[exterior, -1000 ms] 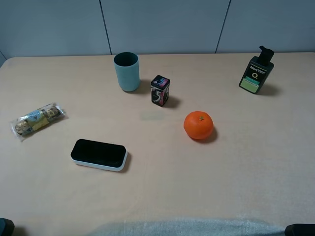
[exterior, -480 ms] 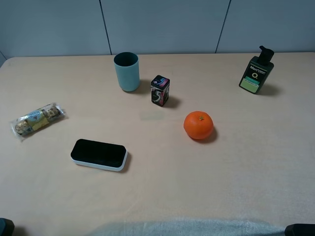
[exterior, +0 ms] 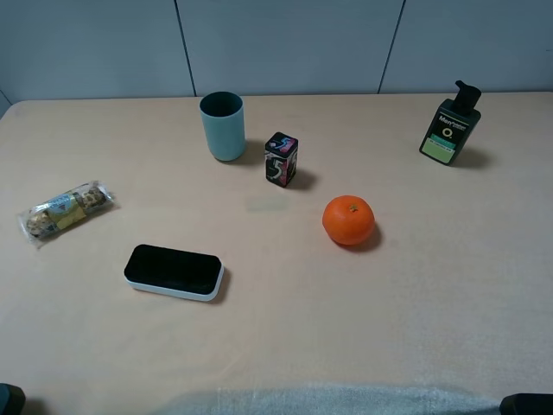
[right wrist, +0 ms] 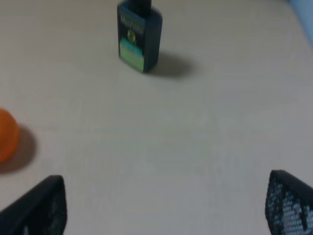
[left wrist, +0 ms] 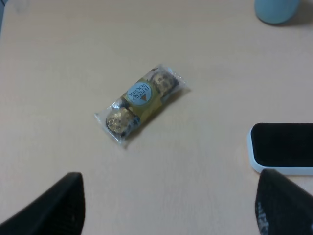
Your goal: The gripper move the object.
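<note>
The small black box with the pink, white and teal "5" stands upright on the tan table, a little beyond the middle in the high view. The teal cup is just beside it on its left, standing apart from it, and the orange lies near it, closer to the camera and to the right. Neither gripper is near the box: both sit back at the near edge of the table, well apart from it, and neither wrist view shows the box at all. The left gripper has its two dark fingertips spread wide with nothing between them; ahead of it lie the wrapped chocolate pack and one end of the flat black-and-white case, with the cup's base at the frame edge. The right gripper is likewise spread wide and empty, its mesh-textured fingertips at either side of the view, facing the black-and-green pump bottle at the far right of the table, with the orange just showing at the edge.
</note>
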`<state>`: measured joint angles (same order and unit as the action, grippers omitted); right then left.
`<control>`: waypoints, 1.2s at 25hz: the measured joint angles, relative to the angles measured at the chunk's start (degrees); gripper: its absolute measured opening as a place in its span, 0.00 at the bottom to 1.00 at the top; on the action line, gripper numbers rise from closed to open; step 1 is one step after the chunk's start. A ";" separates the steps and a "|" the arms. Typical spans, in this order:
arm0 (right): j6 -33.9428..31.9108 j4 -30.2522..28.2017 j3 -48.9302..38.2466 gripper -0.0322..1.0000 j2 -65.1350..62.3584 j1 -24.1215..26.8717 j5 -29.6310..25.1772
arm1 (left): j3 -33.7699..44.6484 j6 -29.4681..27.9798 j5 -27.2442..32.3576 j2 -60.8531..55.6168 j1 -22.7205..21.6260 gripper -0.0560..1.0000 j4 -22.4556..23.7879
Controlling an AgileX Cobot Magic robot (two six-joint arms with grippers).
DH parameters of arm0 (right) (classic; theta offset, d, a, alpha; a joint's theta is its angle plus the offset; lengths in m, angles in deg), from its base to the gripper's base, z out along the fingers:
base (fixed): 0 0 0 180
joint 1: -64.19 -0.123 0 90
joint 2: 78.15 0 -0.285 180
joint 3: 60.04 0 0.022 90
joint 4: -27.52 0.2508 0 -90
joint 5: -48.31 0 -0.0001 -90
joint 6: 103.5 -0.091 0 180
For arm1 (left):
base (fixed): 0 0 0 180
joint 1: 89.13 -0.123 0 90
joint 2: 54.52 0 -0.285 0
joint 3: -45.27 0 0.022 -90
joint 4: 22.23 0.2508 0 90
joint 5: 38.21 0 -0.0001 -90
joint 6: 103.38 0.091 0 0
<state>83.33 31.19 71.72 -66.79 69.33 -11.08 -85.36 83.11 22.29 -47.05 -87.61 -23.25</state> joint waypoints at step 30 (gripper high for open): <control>0.04 -0.17 -0.46 0.63 -3.90 0.00 0.91 | 0.00 0.00 0.00 0.00 0.00 0.73 0.00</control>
<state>83.37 31.01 71.26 -70.69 69.33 -10.17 -85.36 83.11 22.29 -47.05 -87.61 -23.25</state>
